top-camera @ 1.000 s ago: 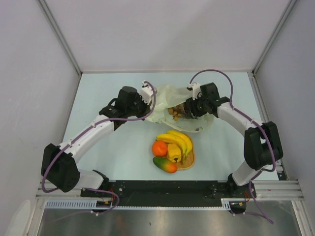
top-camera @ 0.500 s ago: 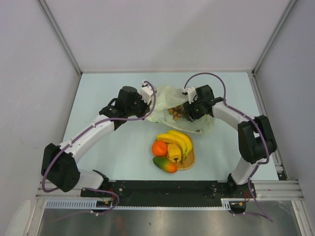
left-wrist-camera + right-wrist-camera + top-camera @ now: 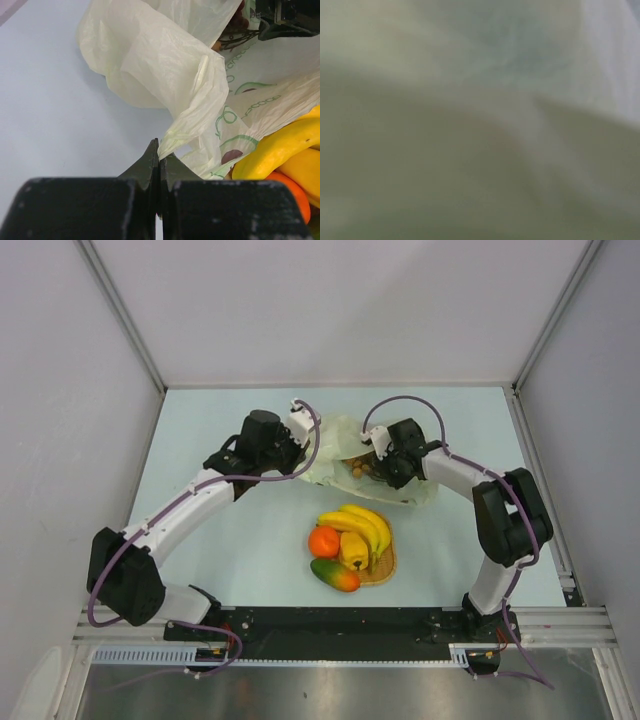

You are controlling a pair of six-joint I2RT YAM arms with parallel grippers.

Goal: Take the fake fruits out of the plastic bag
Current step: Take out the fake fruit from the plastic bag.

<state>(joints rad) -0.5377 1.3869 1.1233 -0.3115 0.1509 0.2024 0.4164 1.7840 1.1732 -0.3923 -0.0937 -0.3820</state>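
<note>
The pale yellow-green plastic bag (image 3: 345, 432) lies crumpled at mid-table. My left gripper (image 3: 304, 454) is shut on a fold of the bag's left edge, and the left wrist view shows the film (image 3: 165, 65) pinched between the closed fingertips (image 3: 160, 156). My right gripper (image 3: 376, 466) reaches into the bag's mouth from the right, beside the small brown nut-like cluster (image 3: 356, 469). The right wrist view shows only blurred bag film (image 3: 480, 120), with its fingers hidden. The banana bunch (image 3: 362, 522), orange (image 3: 323, 541), yellow pepper-like fruit (image 3: 353, 550) and red-green mango (image 3: 335, 576) lie on the woven mat (image 3: 386, 568).
The mat with its fruits sits just in front of the bag, between the two arms. White walls enclose the table at the back and on both sides. In the left wrist view the banana (image 3: 280, 147) and orange (image 3: 287, 192) lie close to the right of the pinched fold.
My right gripper has moved down in the bag's mouth, beside the brown cluster. My left gripper has kept its hold on the bag and shifted slightly back.
</note>
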